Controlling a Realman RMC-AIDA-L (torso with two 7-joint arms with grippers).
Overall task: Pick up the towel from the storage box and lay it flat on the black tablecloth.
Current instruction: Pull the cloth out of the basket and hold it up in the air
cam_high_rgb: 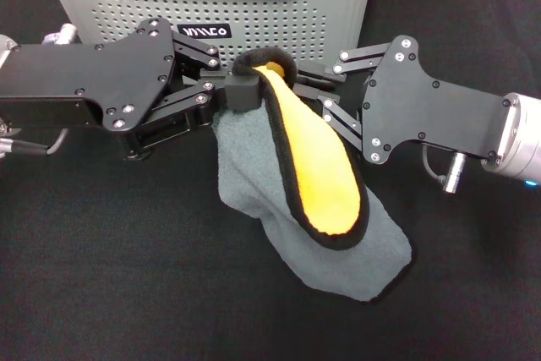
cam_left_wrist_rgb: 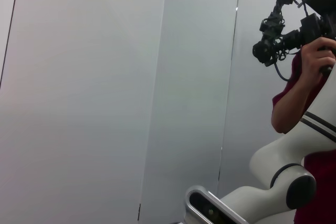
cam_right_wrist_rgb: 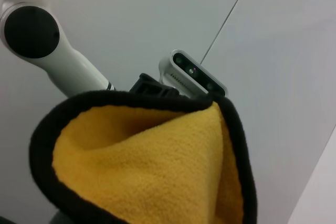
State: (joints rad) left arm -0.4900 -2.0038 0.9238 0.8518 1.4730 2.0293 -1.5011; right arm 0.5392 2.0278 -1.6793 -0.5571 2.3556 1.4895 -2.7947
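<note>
in the head view, the left gripper (cam_high_rgb: 226,90) and the right gripper (cam_high_rgb: 306,84) meet in front of the storage box (cam_high_rgb: 211,2) and both are closed on the top edge of the towel (cam_high_rgb: 313,200). the towel hangs down folded, orange-yellow inside, grey outside, and its lower part lies on the black tablecloth (cam_high_rgb: 101,276).

in the left wrist view, only a wall, a person with a black jointed device and the right arm with its wrist camera show.

in the right wrist view, the towel's orange-yellow side with black trim fills the lower part.
</note>
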